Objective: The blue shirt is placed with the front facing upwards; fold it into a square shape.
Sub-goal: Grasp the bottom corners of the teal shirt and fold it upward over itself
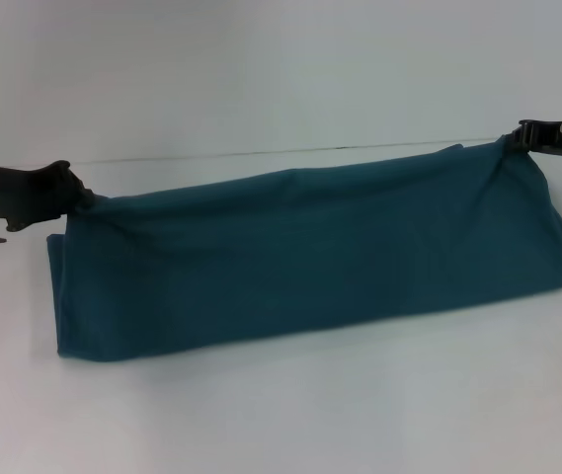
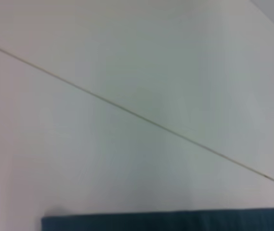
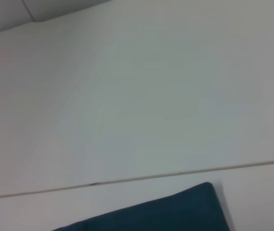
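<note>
Fabric of the blue shirt (image 1: 310, 257), folded into a long band with no lettering showing, stretches across the white bench (image 1: 281, 415) between the left gripper (image 1: 75, 197) and the right gripper (image 1: 518, 138), whose fingers are clamped on its two far corners, lifting that edge.

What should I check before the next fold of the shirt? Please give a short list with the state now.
1. Left gripper holds a far corner of the shirt: ok.
2. Right gripper holds the other far corner: ok.
3. Far edge is stretched between both grippers, without big sag: ok.
4. Shirt is already folded to a long band: ok.
5. Near edge lies flat on the table: ok.
6. Front lettering position: cannot tell, it is hidden.
</note>
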Controlling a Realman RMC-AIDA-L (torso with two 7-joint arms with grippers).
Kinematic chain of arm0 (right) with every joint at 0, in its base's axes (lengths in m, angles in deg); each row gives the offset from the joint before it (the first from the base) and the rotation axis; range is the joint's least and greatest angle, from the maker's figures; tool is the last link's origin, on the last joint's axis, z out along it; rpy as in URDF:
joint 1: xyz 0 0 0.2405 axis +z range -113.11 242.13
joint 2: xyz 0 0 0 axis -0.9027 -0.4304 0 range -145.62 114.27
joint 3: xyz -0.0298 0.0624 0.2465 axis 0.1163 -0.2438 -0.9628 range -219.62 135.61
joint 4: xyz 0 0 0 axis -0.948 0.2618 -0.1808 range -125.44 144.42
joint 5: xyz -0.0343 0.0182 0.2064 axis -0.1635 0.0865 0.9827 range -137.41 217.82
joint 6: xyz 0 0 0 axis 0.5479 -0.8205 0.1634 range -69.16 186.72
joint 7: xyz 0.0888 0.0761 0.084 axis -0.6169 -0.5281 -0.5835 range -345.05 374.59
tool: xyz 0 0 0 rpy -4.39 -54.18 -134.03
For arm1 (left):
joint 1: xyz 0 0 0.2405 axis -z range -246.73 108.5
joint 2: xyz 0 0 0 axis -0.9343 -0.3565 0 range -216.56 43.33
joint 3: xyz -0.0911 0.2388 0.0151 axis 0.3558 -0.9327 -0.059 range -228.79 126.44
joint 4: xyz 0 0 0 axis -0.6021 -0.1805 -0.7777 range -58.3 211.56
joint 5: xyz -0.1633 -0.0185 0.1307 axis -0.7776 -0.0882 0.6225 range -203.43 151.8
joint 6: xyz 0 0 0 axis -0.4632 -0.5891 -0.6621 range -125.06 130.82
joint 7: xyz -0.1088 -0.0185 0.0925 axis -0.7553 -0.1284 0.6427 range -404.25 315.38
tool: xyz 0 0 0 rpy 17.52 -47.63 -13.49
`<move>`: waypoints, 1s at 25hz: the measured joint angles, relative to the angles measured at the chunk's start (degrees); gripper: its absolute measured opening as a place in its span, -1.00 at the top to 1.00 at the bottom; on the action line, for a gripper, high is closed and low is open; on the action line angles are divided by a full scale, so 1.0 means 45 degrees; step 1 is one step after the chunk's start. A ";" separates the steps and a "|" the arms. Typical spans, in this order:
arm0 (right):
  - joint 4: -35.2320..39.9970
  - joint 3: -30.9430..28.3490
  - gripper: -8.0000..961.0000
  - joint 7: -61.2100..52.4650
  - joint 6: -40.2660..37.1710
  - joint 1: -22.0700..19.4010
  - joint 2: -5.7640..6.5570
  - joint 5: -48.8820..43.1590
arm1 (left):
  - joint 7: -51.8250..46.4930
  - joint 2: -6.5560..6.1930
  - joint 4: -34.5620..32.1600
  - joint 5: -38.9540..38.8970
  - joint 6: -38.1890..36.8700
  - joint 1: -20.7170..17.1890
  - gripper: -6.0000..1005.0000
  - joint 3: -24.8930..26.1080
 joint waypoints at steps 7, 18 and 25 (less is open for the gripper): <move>-0.0579 0.0392 0.86 0.0099 0.1009 0.0095 -0.0073 0.0000 | -0.0001 0.0122 0.0301 -0.0027 0.0787 -0.0004 0.74 -0.0001; -0.1403 0.1320 0.81 0.0108 0.2355 0.0638 -0.0195 -0.0014 | 0.0000 0.0236 0.0507 -0.0027 0.0958 -0.0002 0.73 0.0000; -0.1767 0.1512 0.75 0.0112 0.2958 0.0998 -0.0199 -0.0031 | 0.0000 0.0300 0.0553 -0.0027 0.1041 -0.0029 0.73 0.0000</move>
